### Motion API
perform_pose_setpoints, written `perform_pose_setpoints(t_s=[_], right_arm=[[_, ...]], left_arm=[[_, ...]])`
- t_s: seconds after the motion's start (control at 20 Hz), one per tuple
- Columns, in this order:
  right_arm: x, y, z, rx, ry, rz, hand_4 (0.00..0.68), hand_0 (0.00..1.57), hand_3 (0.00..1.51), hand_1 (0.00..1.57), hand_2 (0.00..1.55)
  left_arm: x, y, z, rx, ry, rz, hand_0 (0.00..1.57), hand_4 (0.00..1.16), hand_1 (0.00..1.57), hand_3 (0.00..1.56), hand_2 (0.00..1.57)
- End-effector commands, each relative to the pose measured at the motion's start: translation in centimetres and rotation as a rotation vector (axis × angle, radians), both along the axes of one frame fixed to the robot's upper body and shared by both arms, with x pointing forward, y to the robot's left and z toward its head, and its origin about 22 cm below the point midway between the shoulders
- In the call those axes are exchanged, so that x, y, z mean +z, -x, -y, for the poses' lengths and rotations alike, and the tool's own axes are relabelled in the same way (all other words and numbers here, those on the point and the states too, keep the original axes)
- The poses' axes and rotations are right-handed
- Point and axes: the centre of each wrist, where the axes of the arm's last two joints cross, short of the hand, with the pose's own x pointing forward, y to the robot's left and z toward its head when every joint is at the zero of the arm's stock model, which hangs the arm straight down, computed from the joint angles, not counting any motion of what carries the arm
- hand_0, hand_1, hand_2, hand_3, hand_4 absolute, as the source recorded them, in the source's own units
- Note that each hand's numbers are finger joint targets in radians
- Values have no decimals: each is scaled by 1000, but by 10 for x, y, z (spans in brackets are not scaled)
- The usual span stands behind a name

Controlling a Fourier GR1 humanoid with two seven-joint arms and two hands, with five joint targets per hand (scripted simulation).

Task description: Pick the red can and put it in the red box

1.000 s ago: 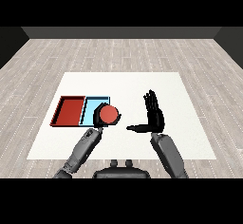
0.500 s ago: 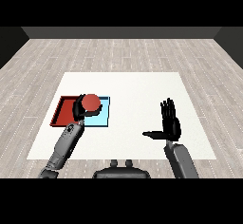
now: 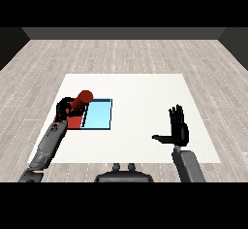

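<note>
The red can (image 3: 81,101) sits in the left hand (image 3: 64,109), whose fingers are curled round its lower part, and it is carried over the red box (image 3: 74,121) at the left side of the bench (image 3: 140,92). What the coming release turns on is how the can lies against that tray: its long axis is tilted, the top leaning to the right and away towards the far edge, so the upper end reaches over the wall shared with the light blue tray (image 3: 99,115) (whether it hangs above blue or red I cannot tell from this one view). The held end looks to be above the red tray. Judging by this, the can should be brought a little leftward or stood upright before the fingers let go. The right hand (image 3: 178,131) is well apart at the near right, fingers straight and spread, thumb out to the left, holding nothing; it has no part in the placing.
</note>
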Motion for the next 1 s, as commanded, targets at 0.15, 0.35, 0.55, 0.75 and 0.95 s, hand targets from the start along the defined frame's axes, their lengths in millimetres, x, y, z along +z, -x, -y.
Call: perform_pose_setpoints(t_s=[0.15, 0.35, 0.55, 0.75, 0.95], right_arm=[[-17, -13, -6, -28, 0, -24, 0, 0, 0, 0, 0], [-21, -24, 9, -38, 6, -11, 0, 0, 0, 0, 0], [-31, -32, -2, -30, 37, -18, 0, 0, 0, 0, 0], [-29, -43, -4, -27, 33, -19, 0, 0, 0, 0, 0], [-25, -45, -7, -9, 1, 5, 0, 0, 0, 0, 0]], left_arm=[[-53, 22, -76, 165, -110, -319, 1571, 1022, 1571, 1430, 1524], [-62, 15, -86, 255, -170, -496, 940, 891, 940, 673, 849], [-81, 10, -70, 266, -175, -613, 0, 705, 0, 0, 324], [-94, 19, -68, 183, -157, -643, 879, 517, 879, 776, 925], [-88, 16, -77, 100, -220, -794, 0, 0, 0, 0, 0]])
